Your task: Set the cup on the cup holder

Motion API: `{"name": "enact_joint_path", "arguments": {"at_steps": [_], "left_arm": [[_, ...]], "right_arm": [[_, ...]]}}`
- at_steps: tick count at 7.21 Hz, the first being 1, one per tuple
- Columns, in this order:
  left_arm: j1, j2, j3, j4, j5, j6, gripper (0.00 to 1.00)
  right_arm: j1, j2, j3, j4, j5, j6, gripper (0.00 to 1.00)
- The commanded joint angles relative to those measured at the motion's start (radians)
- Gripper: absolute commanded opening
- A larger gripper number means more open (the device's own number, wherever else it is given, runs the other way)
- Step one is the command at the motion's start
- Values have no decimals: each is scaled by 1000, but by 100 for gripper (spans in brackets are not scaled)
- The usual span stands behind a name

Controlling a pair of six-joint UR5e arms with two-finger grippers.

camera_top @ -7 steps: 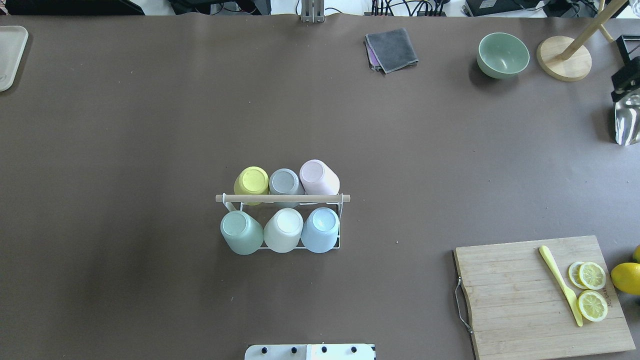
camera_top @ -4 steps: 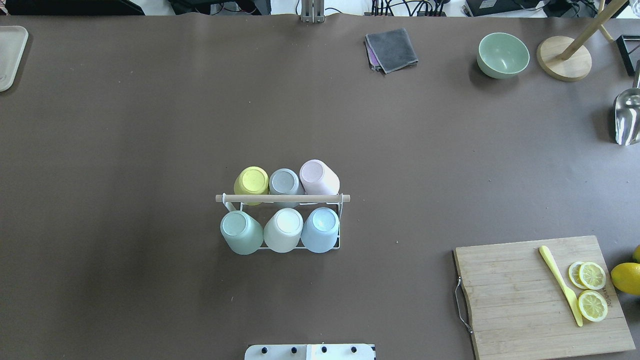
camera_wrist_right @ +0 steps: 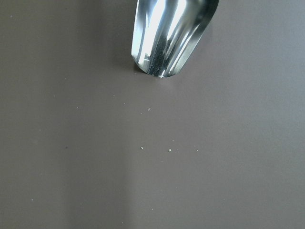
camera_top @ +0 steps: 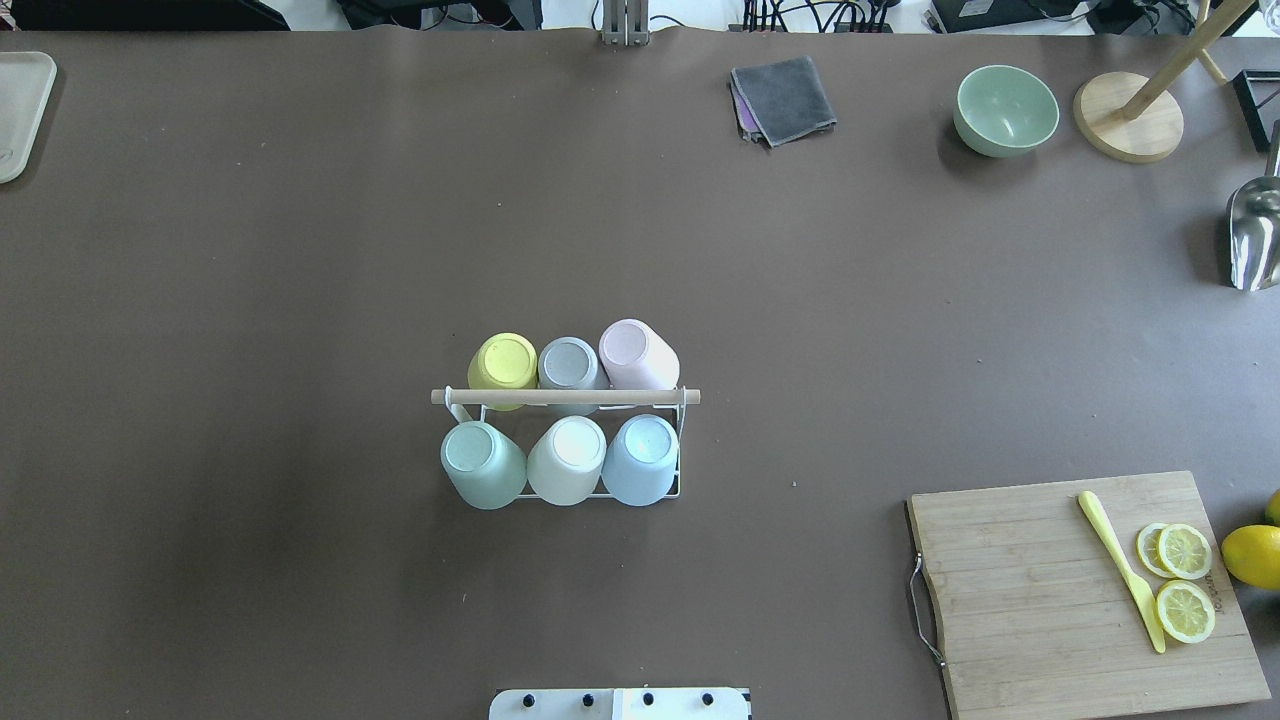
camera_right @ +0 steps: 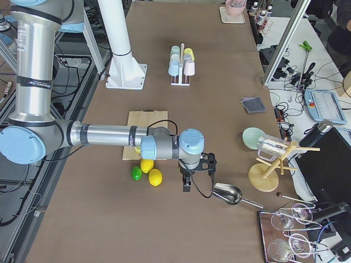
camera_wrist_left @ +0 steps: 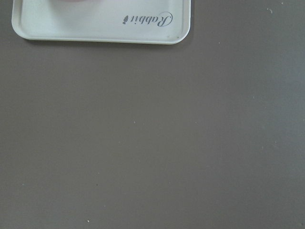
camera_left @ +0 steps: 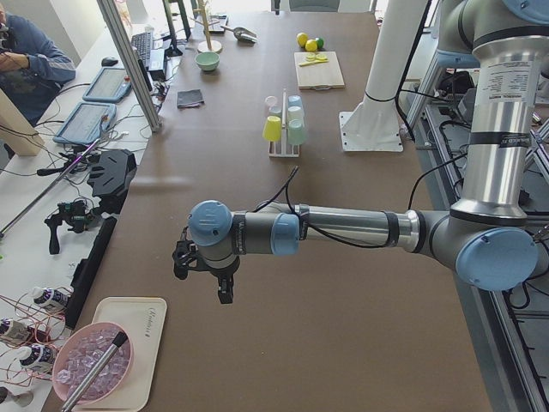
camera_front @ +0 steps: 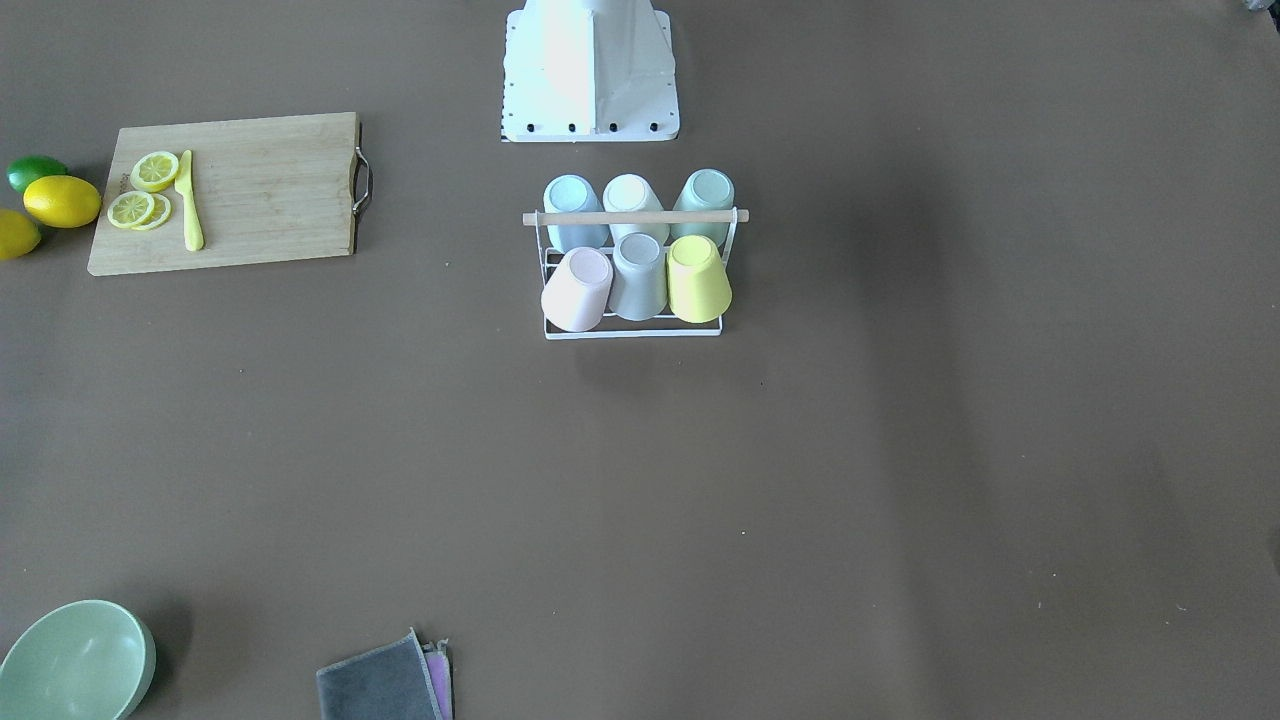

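Observation:
The cup holder [camera_top: 565, 397], a white wire rack with a wooden rod on top, stands mid-table and carries several upside-down cups on its prongs: yellow [camera_top: 503, 362], grey [camera_top: 569, 363] and pink [camera_top: 635, 352] on the far row, green [camera_top: 480, 460], white [camera_top: 567, 458] and blue [camera_top: 642, 457] on the near row. It also shows in the front view [camera_front: 635, 216]. My left gripper [camera_left: 225, 293] hangs over the table's left end, far from the rack. My right gripper [camera_right: 186, 185] hangs over the right end near a metal scoop. I cannot tell whether either is open or shut.
A cutting board [camera_top: 1040, 590] with lemon slices and a yellow knife [camera_top: 1120, 570] lies front right. A green bowl [camera_top: 1005, 108], grey cloth [camera_top: 783, 98], wooden stand [camera_top: 1128, 115] and metal scoop [camera_top: 1253, 235] are at the back right. A white tray [camera_wrist_left: 102, 24] lies at the left end.
A dark part of my right arm at the overhead view's right edge, above the scoop, has moved out of that view. The rack and cups have not moved.

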Motion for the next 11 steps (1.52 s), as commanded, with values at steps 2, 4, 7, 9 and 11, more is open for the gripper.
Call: {"name": "enact_joint_path", "arguments": {"at_steps": [2, 4, 7, 9, 11], "left_arm": [[75, -30, -5, -36, 7, 7, 97], [157, -51, -20, -43, 14, 40, 97], [154, -28, -54, -29, 111, 282, 97], [156, -14, -64, -28, 154, 286, 97], [154, -12, -51, -28, 160, 280, 97]], "right_arm": [[73, 7, 9, -24, 4, 1, 100], [74, 23, 90, -176, -4, 1, 100], [74, 8, 93, -172, -4, -1, 100], [74, 8, 92, -172, -6, -1, 100], [74, 8, 92, -172, -6, -1, 100]]}}
